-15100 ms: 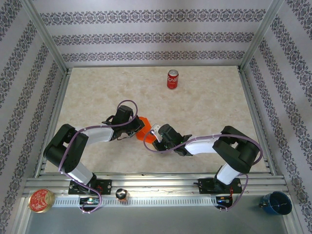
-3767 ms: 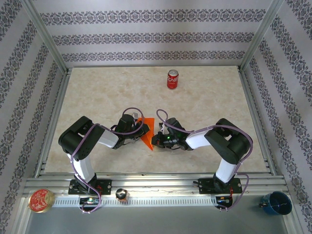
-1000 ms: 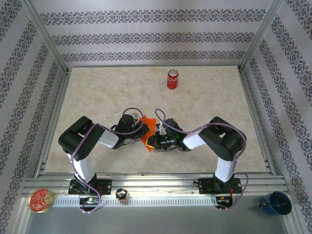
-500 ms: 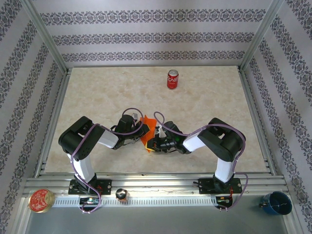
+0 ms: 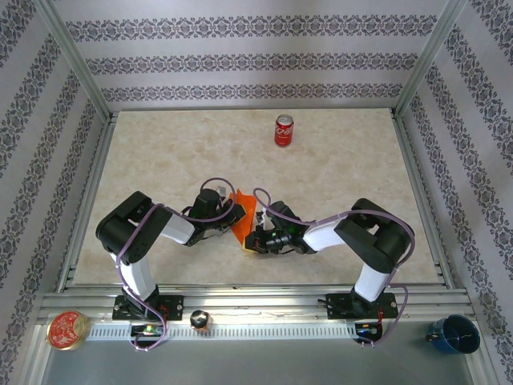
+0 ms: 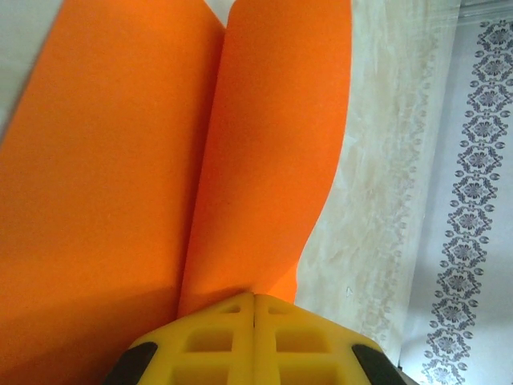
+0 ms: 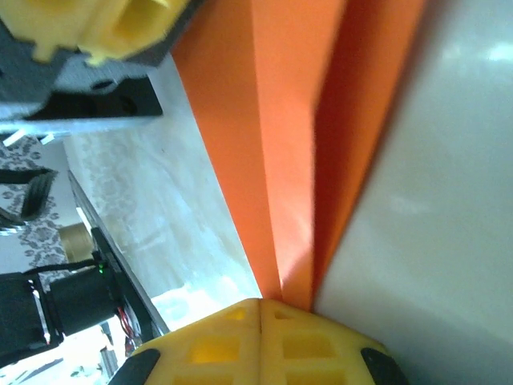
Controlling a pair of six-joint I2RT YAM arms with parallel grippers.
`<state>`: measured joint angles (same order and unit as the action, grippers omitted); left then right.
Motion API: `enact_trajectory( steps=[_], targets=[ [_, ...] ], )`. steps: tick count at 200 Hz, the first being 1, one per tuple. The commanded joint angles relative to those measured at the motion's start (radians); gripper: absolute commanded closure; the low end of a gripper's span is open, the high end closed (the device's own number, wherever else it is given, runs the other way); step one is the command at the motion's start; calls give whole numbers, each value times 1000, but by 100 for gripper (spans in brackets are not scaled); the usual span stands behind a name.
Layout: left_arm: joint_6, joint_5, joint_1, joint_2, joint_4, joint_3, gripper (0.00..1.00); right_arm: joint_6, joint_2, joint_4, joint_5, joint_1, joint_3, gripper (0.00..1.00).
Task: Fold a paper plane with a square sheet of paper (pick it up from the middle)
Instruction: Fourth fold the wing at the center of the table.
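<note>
Paper position: the sheet of paper [image 5: 244,212], bright orange and folded into several long layers, sits at the centre of the table [image 5: 160,152], in the near half, between the two arms. Left gripper [image 5: 230,220] meets the sheet from the left side; in the left wrist view the yellow fingers [image 6: 216,341] of the left gripper [image 6: 254,298] are pressed together with no gap, and the sheet of paper [image 6: 272,152] emerges from between their tips as two broad panels separated by a lengthwise crease. Right gripper [image 5: 252,239] meets the sheet at its near end from the right side; in the right wrist view the right gripper [image 7: 261,303] has both yellow fingers [image 7: 304,349] closed flat against each other, clamping the narrow end of the sheet of paper [image 7: 296,144], which fans away from the tips in three creased bands. Whether the sheet rests on the table surface or is lifted clear of it cannot be determined. A red soda can [image 5: 284,130] stands upright near the far edge of the table, well apart from both grippers and the sheet.
</note>
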<state>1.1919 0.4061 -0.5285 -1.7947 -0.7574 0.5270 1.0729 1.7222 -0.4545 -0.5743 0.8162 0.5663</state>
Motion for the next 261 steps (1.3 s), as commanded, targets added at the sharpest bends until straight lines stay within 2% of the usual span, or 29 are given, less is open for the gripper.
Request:
enact_trajectory(
  steps=[1,44,67,131,167,197,261],
  targets=[
    [20,-97,5,9,88,-56,100,-51,-92,122,51,0,-5,97],
    [85,-222,-19,78,90,-124,100,-26,-182,105,52,-68,-8,97],
    [128,-292,-44,96,76,-155,100,-14,-141,93,11,-63,27,97],
    [238,-470,-137,137,75,-204,100,27,-6,85,31,-5,155,97],
    [242,-510,-156,172,106,-206,100,38,65,121,58,-10,231,99],
    [242,-524,-157,193,118,-212,100,44,122,127,28,-18,262,99],
    [244,-526,-157,190,100,-222,100,28,165,160,14,-9,242,100]
  ],
)
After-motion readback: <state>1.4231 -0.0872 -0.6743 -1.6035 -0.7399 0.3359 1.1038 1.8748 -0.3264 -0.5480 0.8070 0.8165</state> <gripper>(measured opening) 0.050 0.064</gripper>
